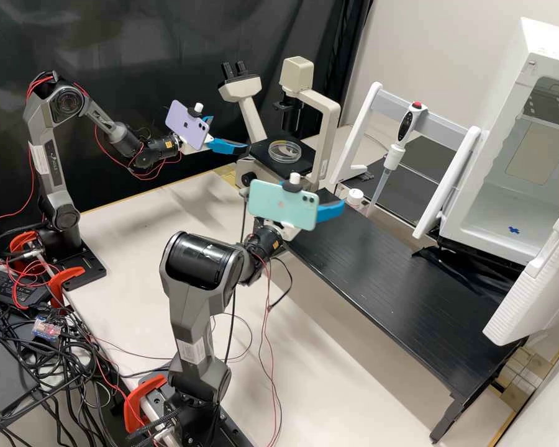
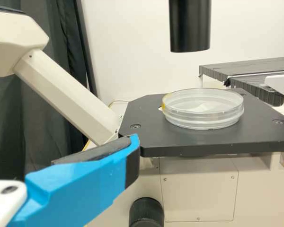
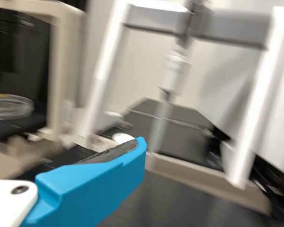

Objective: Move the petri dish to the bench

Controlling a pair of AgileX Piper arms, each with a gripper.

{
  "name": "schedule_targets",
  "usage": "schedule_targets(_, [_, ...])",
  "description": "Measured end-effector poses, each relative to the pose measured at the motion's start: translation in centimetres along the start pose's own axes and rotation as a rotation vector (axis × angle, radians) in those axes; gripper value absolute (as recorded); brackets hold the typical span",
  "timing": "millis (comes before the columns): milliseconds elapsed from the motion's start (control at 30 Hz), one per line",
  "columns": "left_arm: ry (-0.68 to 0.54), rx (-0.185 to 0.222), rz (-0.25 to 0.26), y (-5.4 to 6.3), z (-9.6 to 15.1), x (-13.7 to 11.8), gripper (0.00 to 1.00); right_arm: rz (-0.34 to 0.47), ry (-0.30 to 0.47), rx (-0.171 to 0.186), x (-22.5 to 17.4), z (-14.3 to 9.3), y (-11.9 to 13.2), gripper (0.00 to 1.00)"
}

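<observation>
The clear petri dish lies flat on the microscope's black stage. My left gripper stands open just short of that stage, apart from the dish. In the left wrist view, one blue finger of the left gripper is in front of the stage, and the lidded dish rests beyond it. My right gripper is open over the near end of the black bench, partly hidden by its phone. The right wrist view has a finger of the right gripper and, off to the side, the dish on the stage.
The microscope's pale arm rises beside the stage, its black tube above. A pipette hangs on a white stand behind the bench. A white cabinet with an open door stands at the right.
</observation>
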Motion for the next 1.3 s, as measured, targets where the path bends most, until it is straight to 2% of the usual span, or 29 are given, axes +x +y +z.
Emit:
schedule_targets(100, [0.000, 0.000, 0.000, 0.0, 0.0, 0.0, 1.00, -0.014, 0.074, -0.045, 0.6, -2.9, -0.8, 1.00])
schedule_targets(300, [0.000, 0.000, 0.000, 0.0, 0.0, 0.0, 1.00, -0.040, 0.138, -0.083, 2.5, -6.0, -2.2, 1.00])
schedule_targets(467, [0.000, 0.000, 0.000, 0.0, 0.0, 0.0, 1.00, -0.091, 0.141, -0.077, 5.3, -7.4, -3.4, 1.00])
schedule_targets(567, [0.000, 0.000, 0.000, 0.0, 0.0, 0.0, 1.00, -0.137, 0.142, -0.083, 7.2, -7.7, -4.3, 1.00])
schedule_targets(633, [0.000, 0.000, 0.000, 0.0, 0.0, 0.0, 1.00, -0.159, 0.142, -0.073, 8.4, -7.7, -4.6, 1.00])
schedule_targets(867, [0.000, 0.000, 0.000, 0.0, 0.0, 0.0, 1.00, -0.190, 0.120, 0.004, 13.2, -8.1, -4.4, 1.00])
schedule_targets(1067, [0.000, 0.000, 0.000, 0.0, 0.0, 0.0, 1.00, -0.203, 0.126, 0.017, 16.1, -9.1, -4.6, 1.00])
schedule_targets(1300, [0.000, 0.000, 0.000, 0.0, 0.0, 0.0, 1.00, -0.252, 0.096, -0.006, 19.3, -9.6, -6.2, 1.00])
